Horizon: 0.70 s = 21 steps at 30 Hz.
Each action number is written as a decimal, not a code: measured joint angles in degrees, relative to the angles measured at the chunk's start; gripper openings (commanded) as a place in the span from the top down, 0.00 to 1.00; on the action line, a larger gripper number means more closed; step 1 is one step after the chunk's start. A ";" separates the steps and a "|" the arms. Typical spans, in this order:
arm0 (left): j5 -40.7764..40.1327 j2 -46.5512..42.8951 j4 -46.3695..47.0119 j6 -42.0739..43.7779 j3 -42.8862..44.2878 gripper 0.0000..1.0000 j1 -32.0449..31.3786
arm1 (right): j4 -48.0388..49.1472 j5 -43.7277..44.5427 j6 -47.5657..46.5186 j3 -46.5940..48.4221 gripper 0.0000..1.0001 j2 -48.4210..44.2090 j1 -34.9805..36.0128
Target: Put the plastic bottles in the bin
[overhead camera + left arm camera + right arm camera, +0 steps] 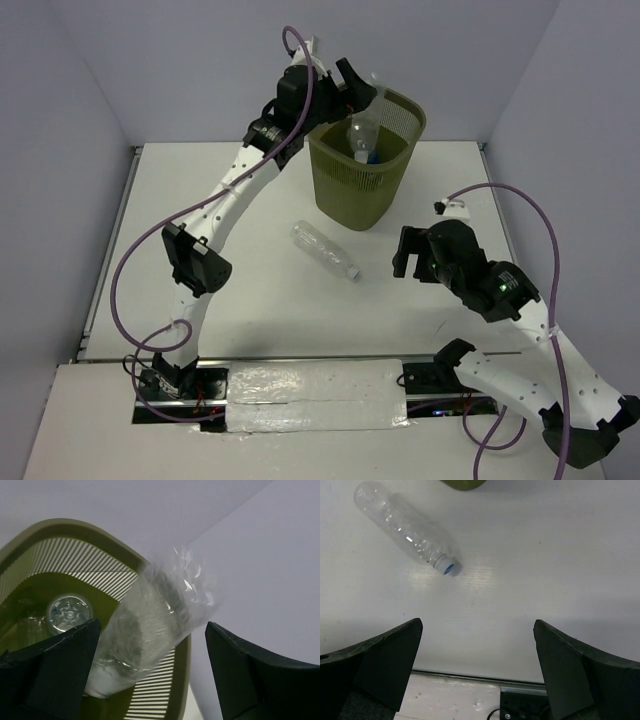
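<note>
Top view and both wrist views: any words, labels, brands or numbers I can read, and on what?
No text can be read in any view.
A blue patch inside the bin, perhaps a label: too small to read.
The bottle lying flat: clear, no print shows.
The bin's mesh and rim: no marking shows.

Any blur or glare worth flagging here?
Left wrist: the bottle between the fingers is smeared, probably motion blur; the bin rim is sharp. Right wrist: the lying bottle is crisp, mild glare on the table. Top external: even light, soft shadows.
</note>
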 measured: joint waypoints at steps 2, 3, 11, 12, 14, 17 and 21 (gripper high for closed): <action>0.04 -0.15 0.31 0.07 0.02 0.01 -0.52 | 0.31 -2.93 -1.95 -0.13 0.00 1.16 0.04; 0.04 -0.33 0.22 0.17 0.02 0.01 -0.70 | 0.68 -4.26 -3.08 -0.07 0.00 2.23 0.22; -2.29 -9.35 -3.19 4.92 -4.17 0.01 -1.22 | 7.39 -7.19 -9.03 0.09 0.00 18.73 6.14; -3.15 -11.85 -3.85 5.92 -5.25 0.01 -1.22 | 8.44 -7.15 -9.90 0.26 0.00 20.90 6.75; -5.05 -17.42 -4.44 7.41 -7.82 0.01 -1.18 | 10.05 -7.04 -11.61 1.05 0.00 24.59 7.34; -8.37 -26.69 -4.87 9.31 -12.63 0.01 -1.07 | 13.22 -6.78 -14.67 3.17 0.00 30.40 7.65; -12.28 -35.89 -6.64 11.91 -16.96 0.01 -0.42 | 18.75 -6.21 -17.33 4.85 0.00 37.38 7.74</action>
